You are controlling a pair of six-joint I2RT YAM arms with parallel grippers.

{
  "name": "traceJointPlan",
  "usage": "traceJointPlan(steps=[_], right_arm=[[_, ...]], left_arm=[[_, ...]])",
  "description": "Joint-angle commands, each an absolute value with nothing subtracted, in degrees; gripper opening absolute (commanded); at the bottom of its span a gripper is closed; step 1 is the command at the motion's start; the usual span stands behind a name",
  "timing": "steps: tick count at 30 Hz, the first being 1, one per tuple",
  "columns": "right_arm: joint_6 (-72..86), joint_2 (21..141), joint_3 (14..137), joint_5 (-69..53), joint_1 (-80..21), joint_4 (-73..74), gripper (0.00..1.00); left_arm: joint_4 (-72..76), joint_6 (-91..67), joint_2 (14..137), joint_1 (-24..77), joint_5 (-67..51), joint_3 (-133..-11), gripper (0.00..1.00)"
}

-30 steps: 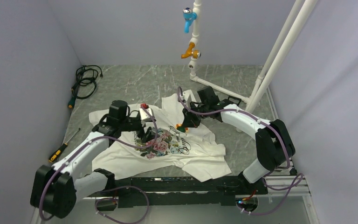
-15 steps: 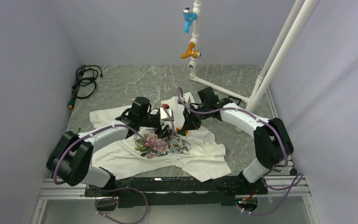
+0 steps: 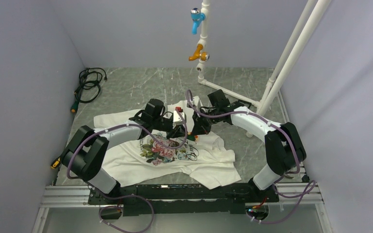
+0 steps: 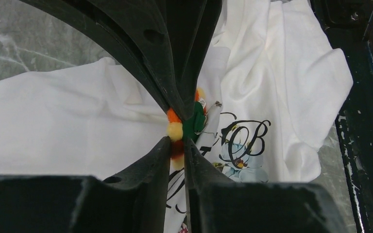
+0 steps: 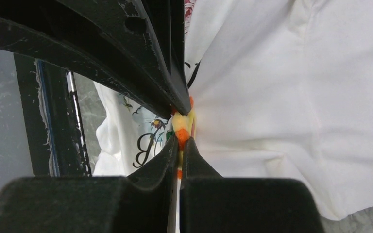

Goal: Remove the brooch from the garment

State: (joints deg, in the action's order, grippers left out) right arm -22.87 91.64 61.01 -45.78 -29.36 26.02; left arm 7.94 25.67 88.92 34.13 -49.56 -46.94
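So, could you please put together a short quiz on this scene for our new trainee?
1. True or false: the left gripper is shut on the brooch.
2. The right gripper clamps: A the brooch, B a sleeve, C nothing.
3. Fill in: the script printed on the T-shirt is ___ in colour.
Key: 1 true; 2 A; 3 black.

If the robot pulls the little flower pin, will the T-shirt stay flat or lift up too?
Probably lift. The T-shirt looks soft and floppy, already wrinkled and folded. Its cloth gathers toward the brooch in the right wrist view, so it would likely tent up. It seems light, so it may slide too.
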Motion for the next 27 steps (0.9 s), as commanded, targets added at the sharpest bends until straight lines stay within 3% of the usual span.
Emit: traceJointPlan(steps=[1, 8, 10, 13, 15, 17, 20, 27], right_arm=[[-24.72, 90.71, 62.14, -49.41, -28.54, 25.84, 0.03], [-26.12, 90.15, 61.39, -50.94, -28.28, 25.89, 0.02], [-26.61, 90.22, 61.41, -51.18, -28.30, 26.13, 0.02], [-26.62, 90.19, 61.44, -51.20, -28.29, 26.20, 0.04], [-25.92, 89.81, 61.24, -50.59, -28.30, 25.50, 0.18], [-25.20, 89.26, 60.81, -49.73, -27.80, 25.47, 0.41], [-23.69, 86.95, 57.84, -49.50, -24.78, 25.14, 0.60], [-25.00, 83.57, 52.49, -48.37, -22.23, 27.86, 0.64]], left_arm=[[6.69, 23.72, 90.38, 35.09, -54.85, -49.39, 0.22], [9.40, 19.46, 90.71, 35.68, -52.65, -47.96, 0.42], [8.86, 19.60, 90.74, 35.68, -52.62, -48.00, 0.36], [7.93, 19.90, 91.07, 35.62, -53.20, -48.68, 0.14], [8.16, 18.68, 91.26, 35.68, -52.80, -48.82, 0.01], [9.12, 15.65, 91.39, 35.48, -51.90, -48.78, 0.00], [9.95, 12.43, 91.16, 35.00, -51.87, -48.13, 0.00], [14.76, 4.70, 91.11, 32.92, -51.72, -45.74, 0.00]])
